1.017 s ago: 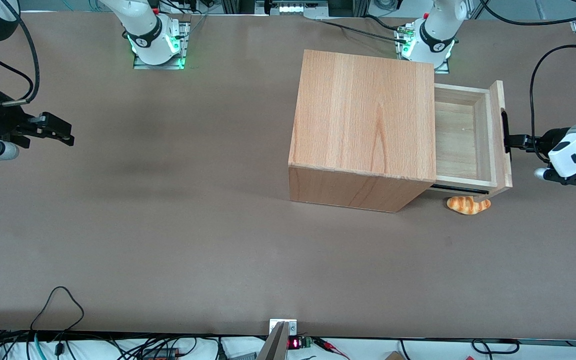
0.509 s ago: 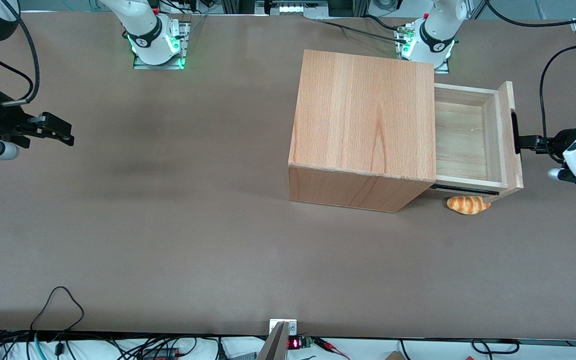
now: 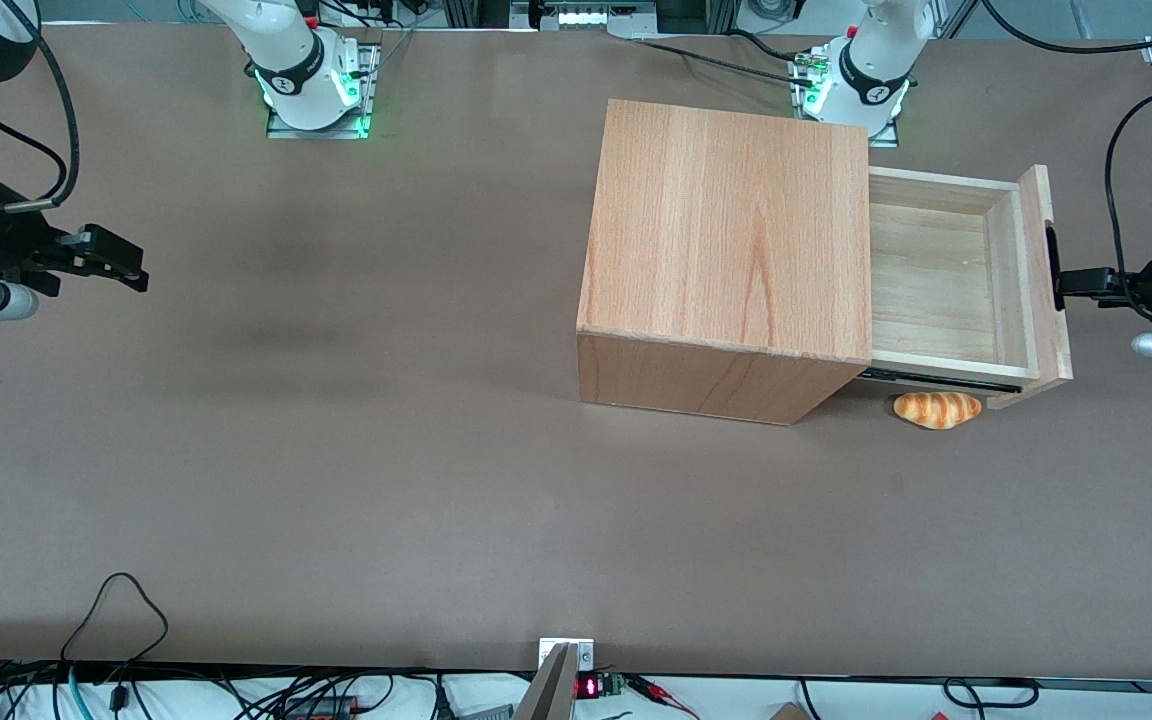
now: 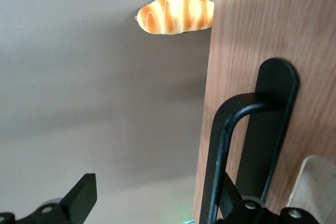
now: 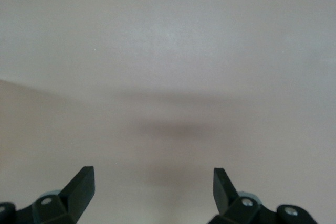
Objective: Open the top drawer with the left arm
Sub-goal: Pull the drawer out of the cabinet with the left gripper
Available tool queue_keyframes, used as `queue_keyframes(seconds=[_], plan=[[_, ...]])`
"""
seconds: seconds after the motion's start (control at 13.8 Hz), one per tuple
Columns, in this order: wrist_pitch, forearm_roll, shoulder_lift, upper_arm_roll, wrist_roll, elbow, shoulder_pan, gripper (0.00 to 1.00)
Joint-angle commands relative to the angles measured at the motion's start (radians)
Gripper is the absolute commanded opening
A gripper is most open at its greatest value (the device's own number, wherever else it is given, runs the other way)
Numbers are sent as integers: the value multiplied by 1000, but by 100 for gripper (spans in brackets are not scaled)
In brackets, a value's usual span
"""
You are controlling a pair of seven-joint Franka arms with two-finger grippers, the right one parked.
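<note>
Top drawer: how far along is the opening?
Done: the top drawer stands well out of the cabinet, its pale floor showing. In hand: the left arm's claw is open, one finger hooked inside the black handle. Left: any remaining pull, then unhooking.

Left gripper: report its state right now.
Left gripper: open, one finger hooked inside the top drawer handle, the other outside it.

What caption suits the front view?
Gripper at the handle of the pulled-out top drawer; bread beneath.
</note>
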Motion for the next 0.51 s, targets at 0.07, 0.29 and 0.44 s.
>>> queue_keyframes(seconds=[0.07, 0.29, 0.44], plan=[[-2, 26, 43, -7, 59, 48, 32, 100], [-2, 26, 54, -7, 70, 50, 45, 100], [-2, 26, 54, -7, 71, 60, 44, 100]])
